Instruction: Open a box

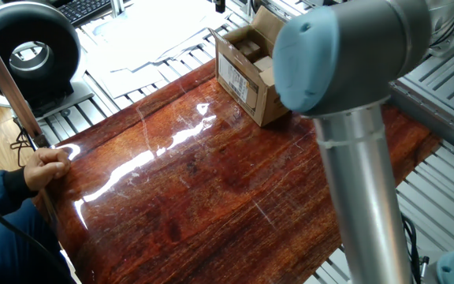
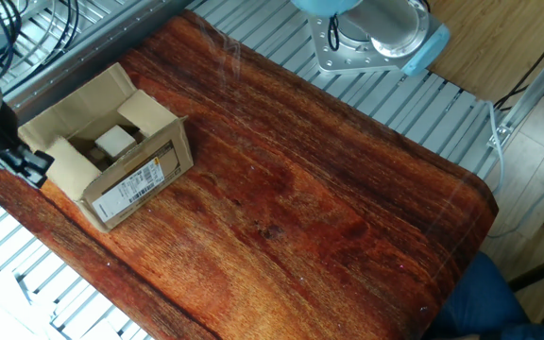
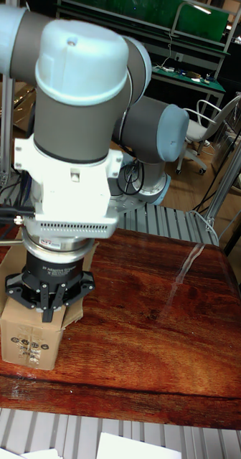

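Note:
The box (image 2: 138, 175) is a small brown carton at the table's left end, white label facing the front. Its top flaps stand open, and a pale block (image 2: 113, 141) lies inside. My gripper (image 2: 28, 166) hangs just past the box's left flap, outside the opening, with its dark fingers (image 2: 36, 170) together and nothing in them. In the tall fixed view the gripper (image 3: 49, 307) is in front of the box (image 3: 31, 343) and hides its top. In one fixed view my arm's blue elbow (image 1: 329, 55) covers the right part of the box (image 1: 243, 79).
A person's hand (image 1: 47, 167) holds a long rod at the table's left edge. A black round device (image 1: 26, 41) and papers (image 1: 148, 35) lie beyond the wood top (image 2: 310, 189). My arm's base (image 2: 376, 33) stands at the far side.

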`<state>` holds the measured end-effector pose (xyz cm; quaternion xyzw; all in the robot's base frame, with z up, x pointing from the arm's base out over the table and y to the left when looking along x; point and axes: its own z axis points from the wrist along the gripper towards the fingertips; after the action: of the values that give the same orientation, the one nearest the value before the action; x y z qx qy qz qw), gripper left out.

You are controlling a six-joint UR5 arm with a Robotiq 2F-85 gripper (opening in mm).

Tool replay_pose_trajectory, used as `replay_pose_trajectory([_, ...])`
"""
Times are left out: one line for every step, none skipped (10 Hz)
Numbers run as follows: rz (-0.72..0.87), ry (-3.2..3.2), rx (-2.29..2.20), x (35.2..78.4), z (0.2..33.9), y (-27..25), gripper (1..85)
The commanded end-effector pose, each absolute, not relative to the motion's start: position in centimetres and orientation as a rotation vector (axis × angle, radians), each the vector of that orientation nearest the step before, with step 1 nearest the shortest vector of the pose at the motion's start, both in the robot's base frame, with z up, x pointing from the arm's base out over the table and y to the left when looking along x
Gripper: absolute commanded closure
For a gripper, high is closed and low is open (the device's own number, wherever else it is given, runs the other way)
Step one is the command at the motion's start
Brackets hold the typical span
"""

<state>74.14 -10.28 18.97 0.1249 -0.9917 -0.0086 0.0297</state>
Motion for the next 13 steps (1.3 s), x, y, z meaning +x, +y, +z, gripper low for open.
replay_pose_trajectory([-0.048, -3.061, 0.408, 74.6, 17.7, -10.1, 84.7])
replay_pose_trajectory([-0.044, -3.054, 0.404, 74.4, 18.0, -10.0, 84.7])
replay_pose_trajectory([-0.044, -3.053, 0.402, 74.3, 18.3, -10.0, 84.7])
replay_pose_trajectory([-0.045, -3.05, 0.397, 74.1, 18.5, -10.0, 84.7])
replay_pose_trajectory([-0.046, -3.043, 0.391, 73.7, 19.0, -10.0, 84.7])
replay_pose_trajectory([-0.05, -3.035, 0.385, 73.2, 19.4, -10.1, 84.7])
replay_pose_trajectory([-0.077, -3.027, 0.372, 72.6, 19.7, -9.8, 84.7])
replay_pose_trajectory([-0.118, -3.016, 0.354, 71.7, 19.7, -9.2, 84.7])
replay_pose_trajectory([-0.122, -3.015, 0.342, 71.0, 19.6, -9.1, 84.7])
replay_pose_trajectory([-0.122, -3.016, 0.34, 70.4, 19.7, -9.3, 84.7])
replay_pose_trajectory([-0.122, -3.013, 0.335, 69.5, 20.1, -9.6, 84.7])
replay_pose_trajectory([-0.121, -3.005, 0.334, 68.7, 20.4, -10.0, 84.7])
replay_pose_trajectory([-0.129, -2.995, 0.332, 67.7, 20.7, -10.3, 84.7])
